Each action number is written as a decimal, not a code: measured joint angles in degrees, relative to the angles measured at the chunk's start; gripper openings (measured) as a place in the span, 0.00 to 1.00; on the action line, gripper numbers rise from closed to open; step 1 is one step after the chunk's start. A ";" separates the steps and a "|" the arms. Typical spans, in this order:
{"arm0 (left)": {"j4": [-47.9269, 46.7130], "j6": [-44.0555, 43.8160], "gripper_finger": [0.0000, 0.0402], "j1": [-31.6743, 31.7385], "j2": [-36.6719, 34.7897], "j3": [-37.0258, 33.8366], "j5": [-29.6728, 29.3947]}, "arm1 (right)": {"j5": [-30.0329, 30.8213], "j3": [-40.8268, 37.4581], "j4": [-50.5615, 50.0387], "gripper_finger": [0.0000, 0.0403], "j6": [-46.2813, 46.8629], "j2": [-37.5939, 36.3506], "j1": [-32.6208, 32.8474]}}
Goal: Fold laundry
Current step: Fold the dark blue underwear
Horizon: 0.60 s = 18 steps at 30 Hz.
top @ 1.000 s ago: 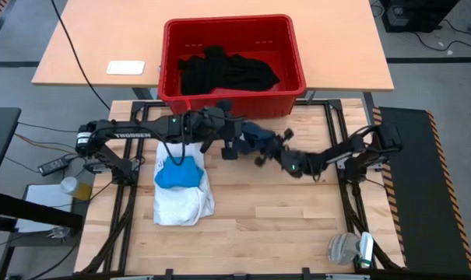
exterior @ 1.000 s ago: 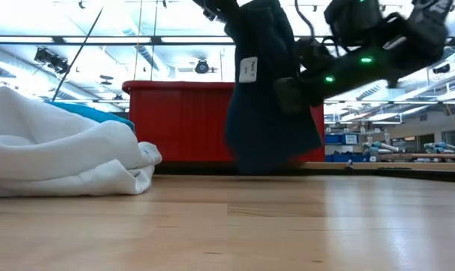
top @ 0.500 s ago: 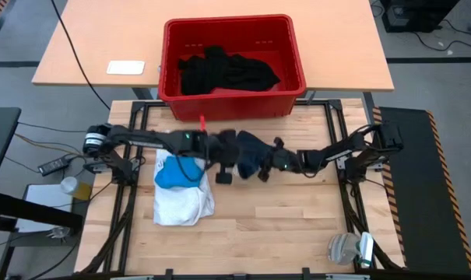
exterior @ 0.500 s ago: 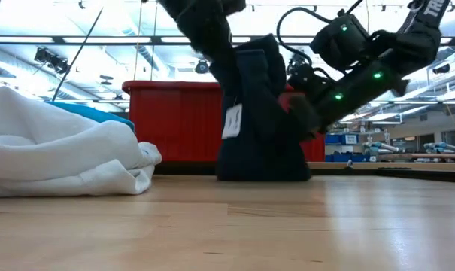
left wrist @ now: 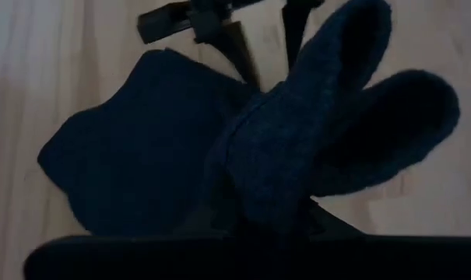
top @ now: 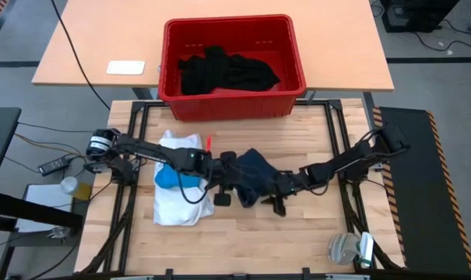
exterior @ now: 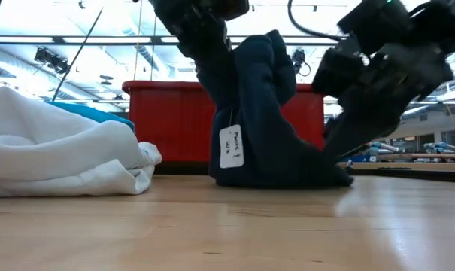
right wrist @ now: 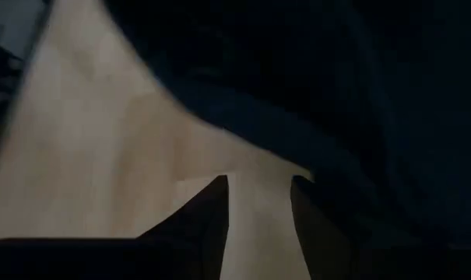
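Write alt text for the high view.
Both arms meet over a dark blue garment mid-table, left hand and right hand at its sides. A white shirt lies left; a red crate behind holds black clothes.

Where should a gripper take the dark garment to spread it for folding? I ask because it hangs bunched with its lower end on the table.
Probably its raised top fold: the dark garment hangs from the left gripper with that fold up, its base and white tag near the table. Coming from above looks safest, since the left gripper and right gripper crowd its sides.
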 joint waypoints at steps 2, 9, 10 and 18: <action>1.40 -0.08 0.11 -0.52 -0.01 -0.84 -0.03 | 0.93 0.00 -0.84 0.36 2.25 -0.51 1.81; 2.55 -0.34 0.11 -1.57 -0.02 -2.69 -0.16 | 7.96 -0.02 -7.55 0.36 5.37 -0.99 6.50; 2.62 0.11 0.11 -1.69 -0.02 -2.72 -0.18 | 10.78 -0.02 -6.67 0.36 4.83 -1.29 6.80; 3.79 0.19 0.11 -1.95 -0.02 -2.72 0.95 | 34.40 0.04 2.46 0.36 -4.15 -2.26 6.44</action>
